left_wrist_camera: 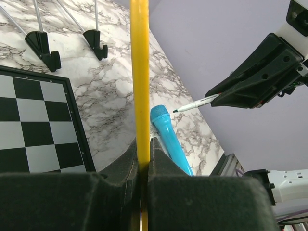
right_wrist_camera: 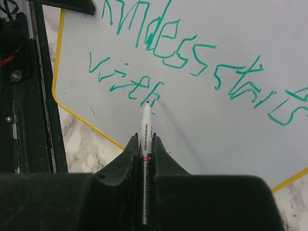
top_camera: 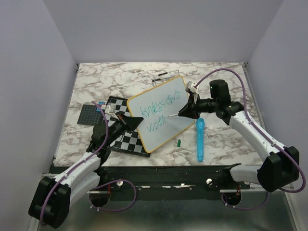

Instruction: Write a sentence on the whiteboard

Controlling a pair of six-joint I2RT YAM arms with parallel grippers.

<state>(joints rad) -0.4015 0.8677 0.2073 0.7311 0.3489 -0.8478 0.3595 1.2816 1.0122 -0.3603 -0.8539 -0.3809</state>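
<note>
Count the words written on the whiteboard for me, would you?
3. "kindess" and "starts" sit on the whiteboard's upper line; "with" is on the lower line, beside the marker tip. None looks hidden.

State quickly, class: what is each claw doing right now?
Left claw: closed on the whiteboard, gripping its yellow edge.
Right claw: closed on the marker.

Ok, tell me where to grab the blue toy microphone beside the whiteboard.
Best take the blue toy microphone by its slim handle, below the head, coming straight down: it lies flat on the table, and the handle is narrowest.
</note>
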